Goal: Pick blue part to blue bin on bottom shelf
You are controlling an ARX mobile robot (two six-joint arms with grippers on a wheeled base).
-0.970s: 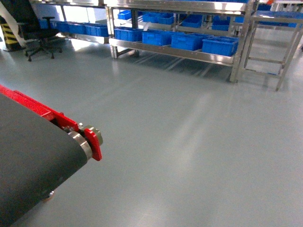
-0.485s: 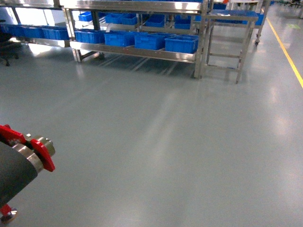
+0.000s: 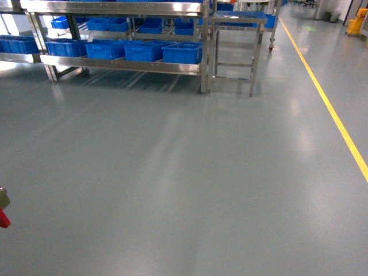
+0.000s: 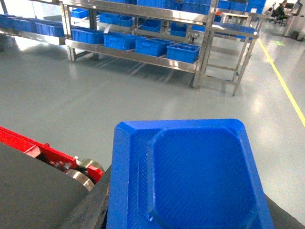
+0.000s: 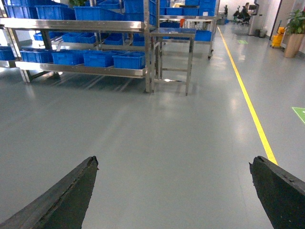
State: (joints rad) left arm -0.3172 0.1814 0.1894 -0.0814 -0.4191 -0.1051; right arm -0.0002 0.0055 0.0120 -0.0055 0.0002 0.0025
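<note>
Across the open floor, well apart from the robot, the bottom shelf (image 3: 121, 65) carries blue bins (image 3: 181, 53). The blue part (image 4: 190, 176) seems clamped in the left gripper (image 4: 186, 210), though its fingers are hidden; the right gripper (image 5: 174, 191) is spread, holding nothing. A loose hold could drop the part while driving.

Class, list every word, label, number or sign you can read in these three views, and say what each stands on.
No readable text in any view.
Green floor marking, right wrist view: cut off at the edge, nothing legible.
Green floor patch, left wrist view: too small and blurred to read.
Blue bins on the bottom shelf: no label visible.
Blue part in the left gripper: moulded texture only, no lettering.
</note>
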